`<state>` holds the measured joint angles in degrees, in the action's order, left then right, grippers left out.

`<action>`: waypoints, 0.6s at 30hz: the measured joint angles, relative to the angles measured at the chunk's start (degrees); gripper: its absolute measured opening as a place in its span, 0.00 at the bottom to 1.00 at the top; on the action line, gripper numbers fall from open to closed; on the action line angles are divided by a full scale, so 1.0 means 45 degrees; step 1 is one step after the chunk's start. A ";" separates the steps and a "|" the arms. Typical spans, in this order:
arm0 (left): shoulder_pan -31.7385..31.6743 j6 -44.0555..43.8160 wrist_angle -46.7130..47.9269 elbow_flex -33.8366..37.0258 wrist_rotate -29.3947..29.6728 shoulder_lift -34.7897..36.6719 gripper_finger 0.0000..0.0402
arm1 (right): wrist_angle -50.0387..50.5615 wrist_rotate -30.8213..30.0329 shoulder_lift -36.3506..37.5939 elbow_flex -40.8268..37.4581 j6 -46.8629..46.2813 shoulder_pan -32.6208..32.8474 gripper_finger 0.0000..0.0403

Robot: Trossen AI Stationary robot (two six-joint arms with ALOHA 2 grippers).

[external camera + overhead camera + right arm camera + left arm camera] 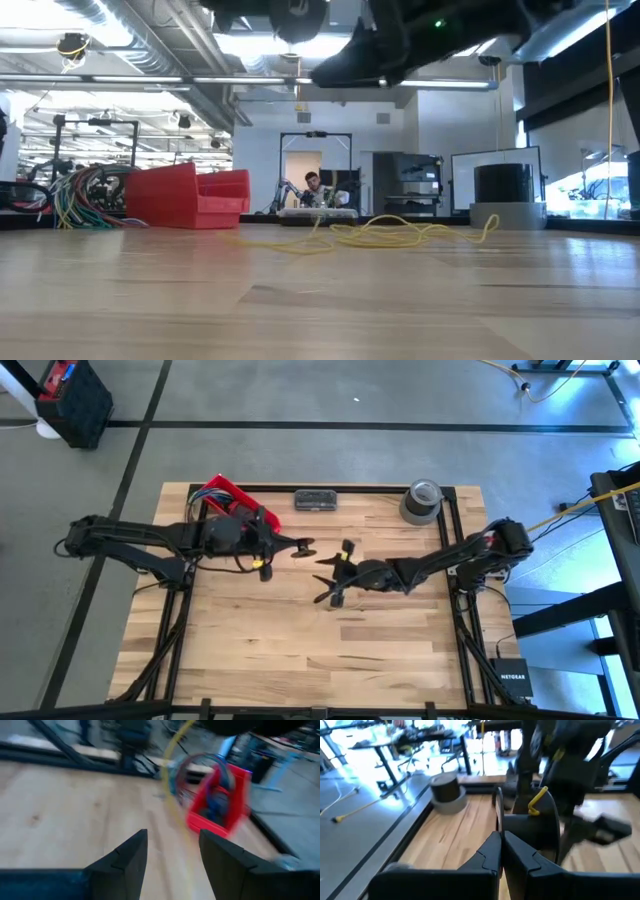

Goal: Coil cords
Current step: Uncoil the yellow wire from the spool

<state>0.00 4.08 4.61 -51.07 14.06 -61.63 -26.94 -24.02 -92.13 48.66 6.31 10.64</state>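
Over the bench's middle, the left gripper (303, 547) is clenched on the rim of a black spool, facing the right gripper (333, 573), its fingers spread and empty. The cord (385, 234) sprawls in loose loops, apparently toward the far edge. The risk is that limp loops snag or slip from a partial pinch.

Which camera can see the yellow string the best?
The low view: the cord lies in loose yellow loops on the table, clear against the wood. The right wrist view shows only a blurred yellow streak. The left wrist view shows a short yellow bit. In the high view it is too faint to make out.
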 joint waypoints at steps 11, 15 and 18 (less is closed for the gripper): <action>0.0885 0.0256 -0.0483 0.0000 -0.0033 -0.0136 0.01 | -0.1956 0.0571 -0.1288 -0.0003 0.1359 -0.0117 0.30; 0.0916 0.0262 -0.0526 0.0000 -0.0028 -0.0136 0.01 | -0.2032 0.0588 -0.1062 0.0002 0.1367 -0.0122 0.17; 0.0916 0.0272 -0.0534 0.0000 -0.0028 -0.0136 0.01 | -0.1735 0.0590 -0.1060 0.0010 0.1384 -0.0122 0.05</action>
<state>4.12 5.30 2.20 -51.07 13.93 -62.24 -34.75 -21.37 -96.90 48.71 12.53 10.09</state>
